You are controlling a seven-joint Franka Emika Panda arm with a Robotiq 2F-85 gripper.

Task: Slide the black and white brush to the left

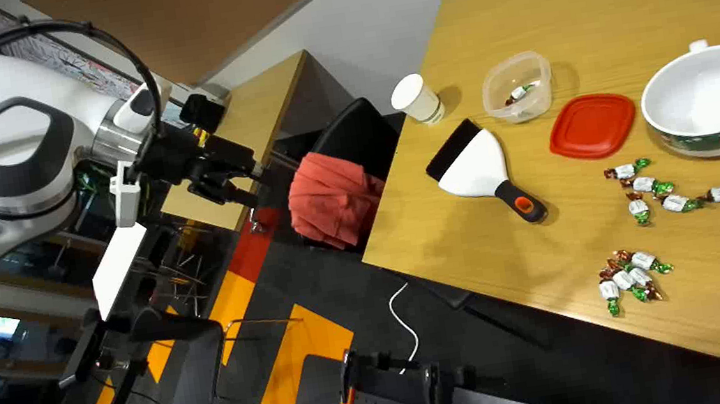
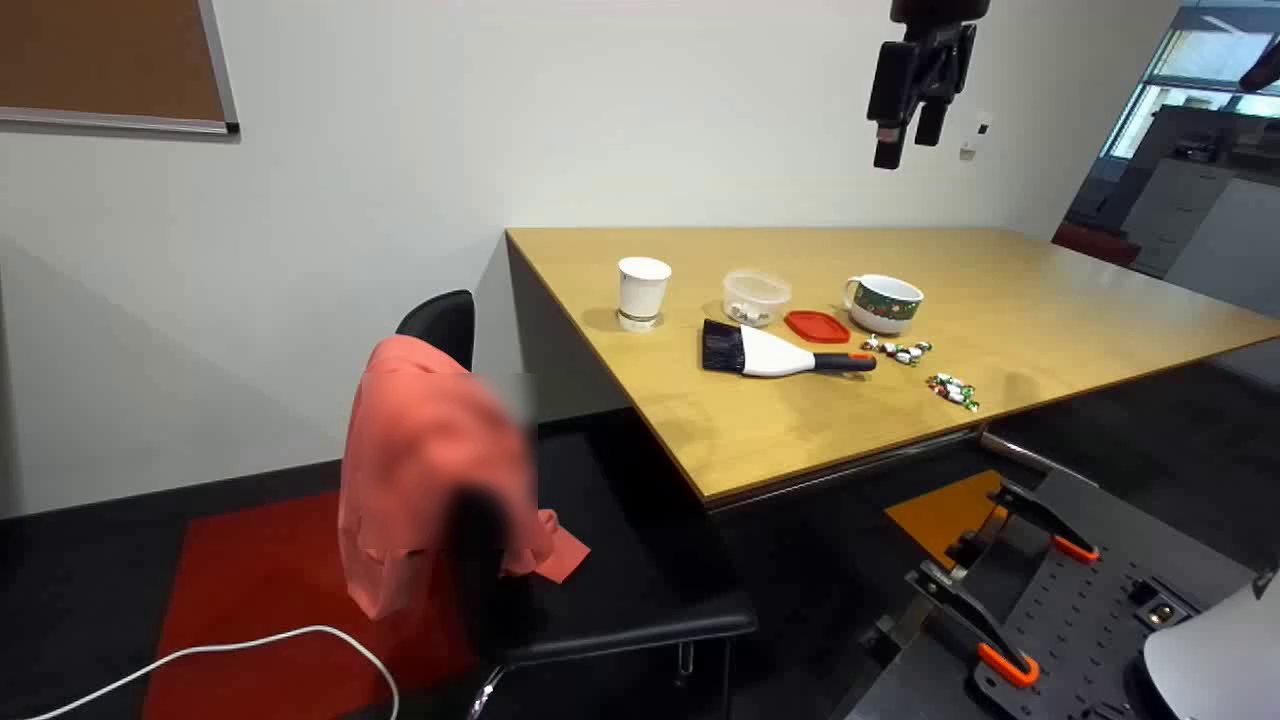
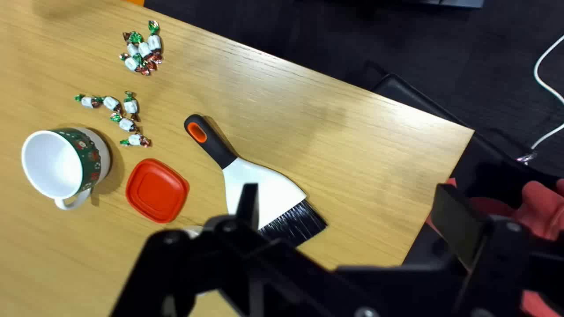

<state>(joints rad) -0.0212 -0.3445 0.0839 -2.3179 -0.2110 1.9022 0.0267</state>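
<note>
Black and white brush (image 2: 775, 352) lies on counter (image 3: 365, 149), bristles (image 2: 722, 347) toward the edge nearest the chair (image 1: 361, 135). Tool (image 2: 908, 138) hangs well above, fingers parted. Best, probably: take handle (image 3: 213, 143) low, drag evenly, no swivel. Room looks tight by paper cup (image 2: 643, 293), better cornerward; stop short of edge.

1 ea: brush (image 2: 780, 356), lid (image 2: 817, 326), mug (image 2: 884, 305), cup (image 2: 642, 292)

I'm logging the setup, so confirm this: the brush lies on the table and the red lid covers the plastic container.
One part is wrong: in both exterior views, the red lid lies beside the open plastic container. The brush does lie on the table.
</note>
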